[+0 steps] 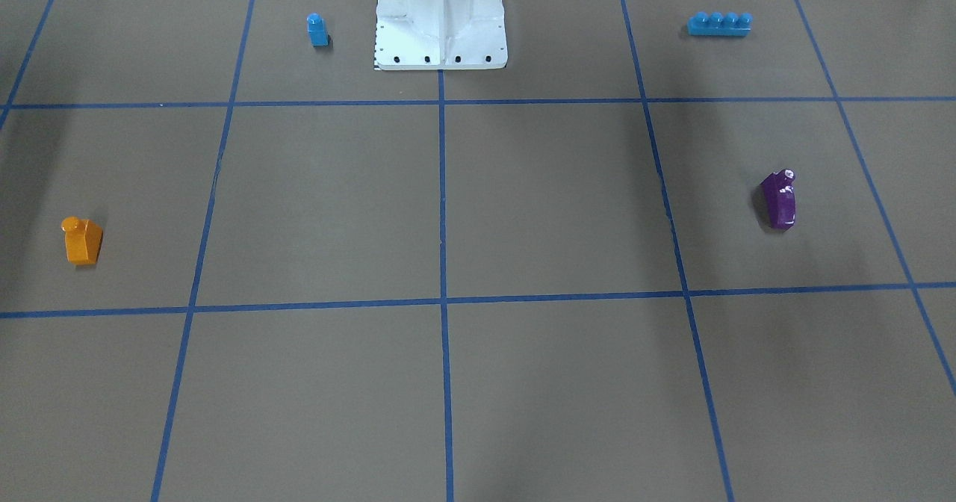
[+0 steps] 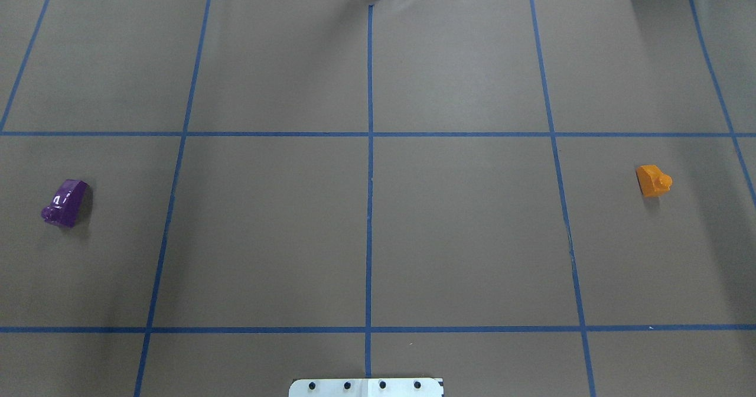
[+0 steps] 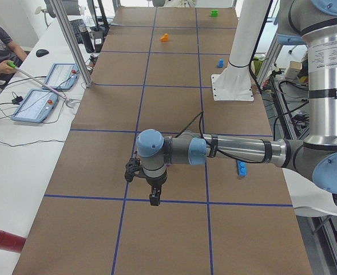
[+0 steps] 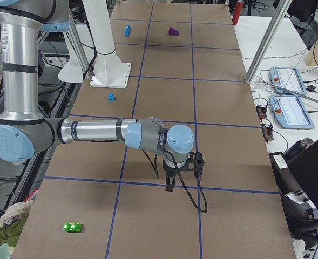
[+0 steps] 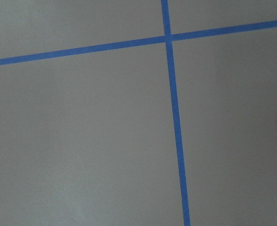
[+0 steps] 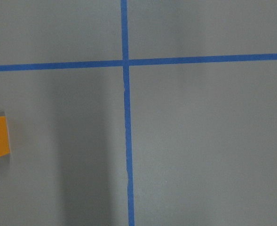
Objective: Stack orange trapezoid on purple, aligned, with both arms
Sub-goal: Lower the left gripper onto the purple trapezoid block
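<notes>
Left arm point(image 3: 237, 150): forearm runs level over the table point(image 2: 271, 231), wrist bent down, left gripper point(image 3: 154, 197) points down well above the paper near a tape crossing. Only the side view shows it, so can't tell if the fingers are spread or closed.

Right arm point(image 4: 94, 131): same pose, right gripper point(image 4: 169, 183) hangs tip-down with a looped cable beside it. Finger state can't be told either.

Orange trapezoid point(image 2: 653, 181): glossy plastic, one sloped face, one round stud, alone on the robot's right side. Purple point(image 2: 65, 202): glossy, same wedge shape, on the far left side, well apart from it.

Table is matte brown paper with a blue tape grid point(image 2: 370, 208). Small blue brick point(image 1: 317, 30) and long blue brick point(image 1: 718, 24) flank the white base point(image 1: 441, 39).
</notes>
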Controlling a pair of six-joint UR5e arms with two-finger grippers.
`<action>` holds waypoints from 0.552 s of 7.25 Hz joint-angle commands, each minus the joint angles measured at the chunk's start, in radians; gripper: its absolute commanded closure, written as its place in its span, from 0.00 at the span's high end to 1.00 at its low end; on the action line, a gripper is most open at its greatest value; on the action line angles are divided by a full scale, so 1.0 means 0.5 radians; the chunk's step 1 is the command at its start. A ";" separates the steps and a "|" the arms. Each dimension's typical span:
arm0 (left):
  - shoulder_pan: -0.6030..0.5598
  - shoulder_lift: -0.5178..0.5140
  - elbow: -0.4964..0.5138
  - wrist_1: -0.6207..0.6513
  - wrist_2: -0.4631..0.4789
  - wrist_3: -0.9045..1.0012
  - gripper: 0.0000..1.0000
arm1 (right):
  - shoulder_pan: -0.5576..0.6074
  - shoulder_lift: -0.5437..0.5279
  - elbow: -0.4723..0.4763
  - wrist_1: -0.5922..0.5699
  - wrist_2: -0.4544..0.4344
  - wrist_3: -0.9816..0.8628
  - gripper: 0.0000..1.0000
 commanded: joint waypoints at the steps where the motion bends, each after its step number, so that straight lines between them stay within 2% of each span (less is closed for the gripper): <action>1: -0.006 -0.035 -0.048 0.019 -0.003 -0.009 1.00 | 0.000 -0.001 -0.008 0.070 0.003 0.011 1.00; 2: 0.000 -0.044 -0.148 -0.011 -0.057 -0.021 1.00 | 0.000 0.002 0.004 0.070 0.003 0.017 1.00; 4: 0.079 -0.087 -0.177 -0.240 -0.055 -0.137 1.00 | -0.006 0.017 0.013 0.122 0.003 0.017 1.00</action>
